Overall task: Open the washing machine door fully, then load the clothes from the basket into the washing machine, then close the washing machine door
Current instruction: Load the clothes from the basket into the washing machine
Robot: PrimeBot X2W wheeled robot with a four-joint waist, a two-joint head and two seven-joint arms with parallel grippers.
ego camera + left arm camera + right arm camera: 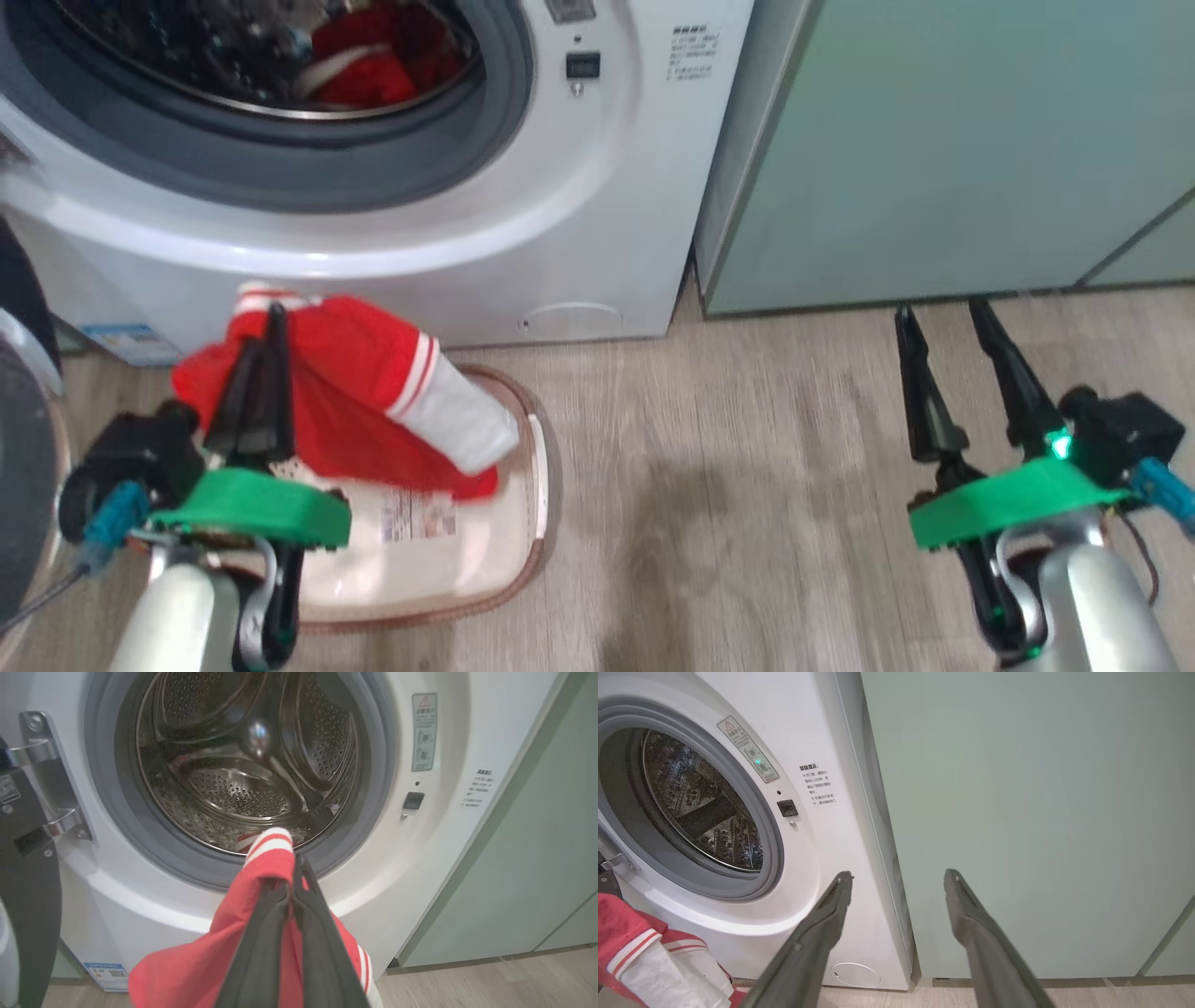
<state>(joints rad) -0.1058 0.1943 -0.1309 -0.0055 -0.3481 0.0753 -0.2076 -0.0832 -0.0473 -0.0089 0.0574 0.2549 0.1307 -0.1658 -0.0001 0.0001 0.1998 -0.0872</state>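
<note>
The washing machine [579,215] stands with its drum uncovered. Its door [23,467] is swung out at the far left, and its black ring [32,914] sits by the hinge. My left gripper [266,322] is shut on a red garment with white stripes [345,401], lifted over the cream basket [527,523]. From the left wrist, the held clothes [243,933] hang just below the drum opening, pinched at the left gripper's [296,858] tips. More red fabric [373,61] lies inside the drum. My right gripper [943,317] is open and holds nothing, well above the floor.
Pale green cabinets [934,140] stand directly right of the machine. From the right wrist, my right gripper [899,875] points at the seam between the machine [822,858] and the cabinet [1017,812]. Wooden floor [747,485] stretches between basket and right arm.
</note>
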